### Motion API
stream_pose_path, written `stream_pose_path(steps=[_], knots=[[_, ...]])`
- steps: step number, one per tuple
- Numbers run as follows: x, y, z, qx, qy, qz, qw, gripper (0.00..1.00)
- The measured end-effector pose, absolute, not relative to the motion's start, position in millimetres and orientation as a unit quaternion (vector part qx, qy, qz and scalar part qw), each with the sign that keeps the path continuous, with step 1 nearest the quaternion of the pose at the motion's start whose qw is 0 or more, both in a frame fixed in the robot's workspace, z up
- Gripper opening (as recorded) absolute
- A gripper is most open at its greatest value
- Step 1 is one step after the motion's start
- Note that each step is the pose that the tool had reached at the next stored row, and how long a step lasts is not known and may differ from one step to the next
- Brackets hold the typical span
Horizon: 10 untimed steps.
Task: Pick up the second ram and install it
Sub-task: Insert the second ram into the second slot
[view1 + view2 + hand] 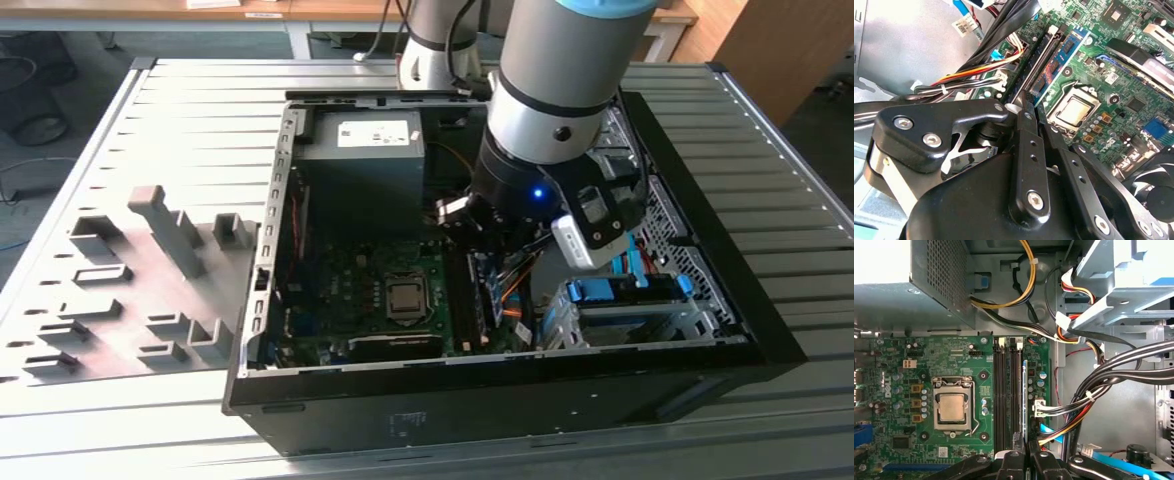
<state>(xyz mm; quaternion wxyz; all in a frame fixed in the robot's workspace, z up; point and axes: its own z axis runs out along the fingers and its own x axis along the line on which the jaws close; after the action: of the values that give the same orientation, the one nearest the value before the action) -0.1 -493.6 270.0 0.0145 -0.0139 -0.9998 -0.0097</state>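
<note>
The second ram (1025, 400) is a thin dark stick seen edge-on, running along the motherboard slot with the blue rim, on the side nearest the cable bundle. In the second wrist view the second ram (1061, 57) shows its chips and stands beside two dark slots (1036, 55). My gripper (1026, 458) is shut on the stick's near end, one black finger on each side. I cannot tell whether the stick is seated in the slot or held just above it. In the exterior view my gripper (461, 222) is low inside the open computer case (267, 300).
The processor socket (954, 407) lies beside the slots. Black and coloured cables (1104, 385) run close along the other side of the slots. A grey power supply (360, 160) and a drive cage (627, 300) crowd the case. Gray fixture blocks (147, 280) stand on the exterior view's left.
</note>
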Motion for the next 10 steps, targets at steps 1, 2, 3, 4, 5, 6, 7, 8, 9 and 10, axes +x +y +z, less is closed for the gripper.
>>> stream_pose_path(steps=[1, 2, 3, 4, 5, 6, 7, 8, 9, 10], knots=[[0.1, -493.6, 269.9, -0.014, -1.000, -0.010, 0.015, 0.14], [0.3, -493.6, 269.7, -0.014, -1.000, -0.009, 0.015, 0.14], [0.5, -493.6, 269.6, -0.014, -1.000, -0.009, 0.015, 0.14], [0.7, -493.6, 269.4, -0.014, -1.000, -0.009, 0.015, 0.14], [1.0, -493.6, 269.2, -0.014, -1.000, -0.009, 0.015, 0.14], [1.2, -493.6, 269.0, -0.014, -1.000, -0.009, 0.015, 0.14], [1.4, -493.6, 268.9, -0.014, -1.000, -0.009, 0.015, 0.14], [1.6, -493.6, 268.7, -0.014, -1.000, -0.009, 0.014, 0.14], [1.8, -493.6, 268.6, -0.014, -1.000, -0.009, 0.014, 0.14], [2.0, -493.6, 268.4, -0.014, -1.000, -0.008, 0.014, 0.14]])
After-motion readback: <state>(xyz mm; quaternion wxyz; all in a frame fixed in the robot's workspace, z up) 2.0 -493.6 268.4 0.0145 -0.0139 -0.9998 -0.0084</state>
